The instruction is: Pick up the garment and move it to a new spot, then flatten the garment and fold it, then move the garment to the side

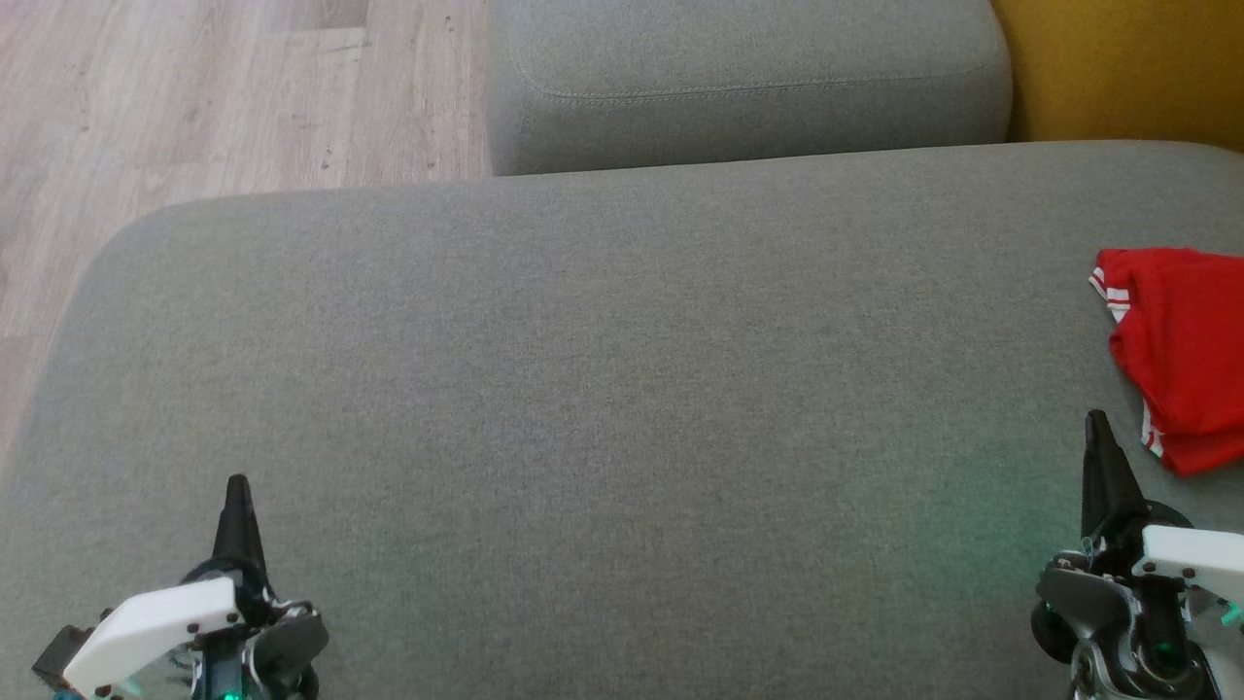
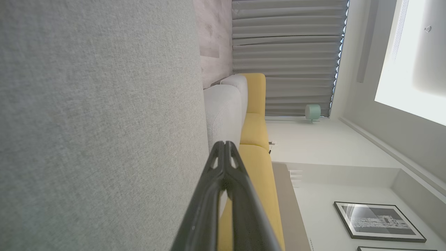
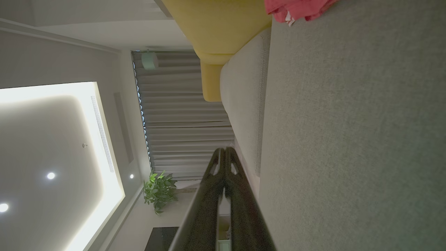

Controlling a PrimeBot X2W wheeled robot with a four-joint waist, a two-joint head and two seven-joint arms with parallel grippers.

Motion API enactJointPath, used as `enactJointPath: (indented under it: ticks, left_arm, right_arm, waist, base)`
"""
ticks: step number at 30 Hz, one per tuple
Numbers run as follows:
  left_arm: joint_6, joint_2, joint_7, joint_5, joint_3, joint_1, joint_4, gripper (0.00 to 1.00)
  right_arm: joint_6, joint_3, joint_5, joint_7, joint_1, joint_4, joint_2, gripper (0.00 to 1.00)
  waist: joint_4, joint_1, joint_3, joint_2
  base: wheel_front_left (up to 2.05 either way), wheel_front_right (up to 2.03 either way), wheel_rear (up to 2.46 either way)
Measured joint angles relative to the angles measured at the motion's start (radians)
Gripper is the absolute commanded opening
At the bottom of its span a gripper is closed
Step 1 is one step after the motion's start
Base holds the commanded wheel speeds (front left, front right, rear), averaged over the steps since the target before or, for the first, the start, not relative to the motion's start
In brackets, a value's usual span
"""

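The grey sofa seat (image 1: 583, 389) spans the frame. The red garment (image 1: 1181, 350), white-striped at its hems, lies bunched compactly at the right edge, mid-height. That fits cloth waiting to be lifted or cloth folded and set aside. Any reach would suit the nearer right pincer (image 1: 1098, 423). It and the left pincer (image 1: 238, 486) sit in the bottom corners, fingers pressed together, holding nothing, pointing up-frame.
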Motion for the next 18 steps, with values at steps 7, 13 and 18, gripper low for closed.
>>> enactJointPath:
  ticks: [7,13,18]
  left_arm:
    - [0.000,0.000,0.000,0.000,0.003,0.000,0.000,0.00]
    - [0.000,-0.001,0.004,0.000,0.004,0.000,0.000,0.00]
    - [0.000,-0.001,0.004,0.000,0.005,0.000,0.000,0.00]
  right_arm:
    - [0.000,0.000,0.000,0.000,0.000,0.000,0.000,0.00]
    - [0.000,-0.001,0.000,0.000,0.000,0.000,0.000,0.00]
    - [0.000,-0.001,0.000,0.000,0.000,0.000,0.000,0.00]
  waist:
    - [0.000,0.0000,0.000,0.0000]
    - [0.000,0.0000,0.000,0.0000]
    - [0.000,0.0000,0.000,0.0000]
  base:
    - [0.00,0.00,0.00]
    - [0.00,0.00,0.00]
    - [0.00,0.00,0.00]
